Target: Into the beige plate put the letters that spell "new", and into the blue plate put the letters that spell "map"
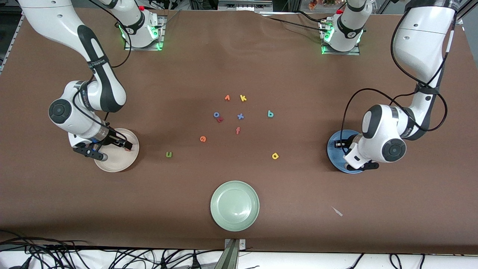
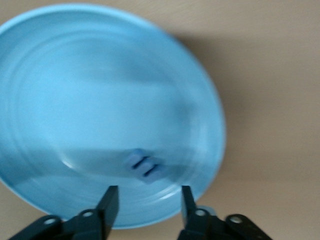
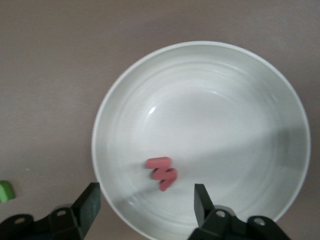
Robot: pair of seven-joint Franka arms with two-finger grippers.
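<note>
The pinkish-red w [image 3: 161, 173] lies loose in the beige plate [image 1: 121, 164], below my right gripper [image 3: 147, 195], which hovers open over that plate [image 3: 240, 125]. In the blue plate [image 2: 75, 100] rests the blue m [image 2: 144, 165], free of my left gripper [image 2: 148, 195], whose jaws are open above it. On the brown table lie the green n [image 1: 168, 154], orange e [image 1: 203, 139], yellow a [image 1: 275, 155] and teal p [image 1: 270, 114]. The n [image 3: 4, 191] also shows at the edge of the right wrist view. From the front, my right gripper [image 1: 110, 149] and left gripper [image 1: 345, 151] hang over their plates.
A pale green plate [image 1: 234, 205] sits nearest the front camera, mid-table. Other letters cluster at the centre: orange v [image 1: 227, 98], yellow k [image 1: 243, 98], blue o [image 1: 216, 114], blue x [image 1: 240, 116], red f [image 1: 238, 130], and a red piece [image 1: 220, 119] against the o.
</note>
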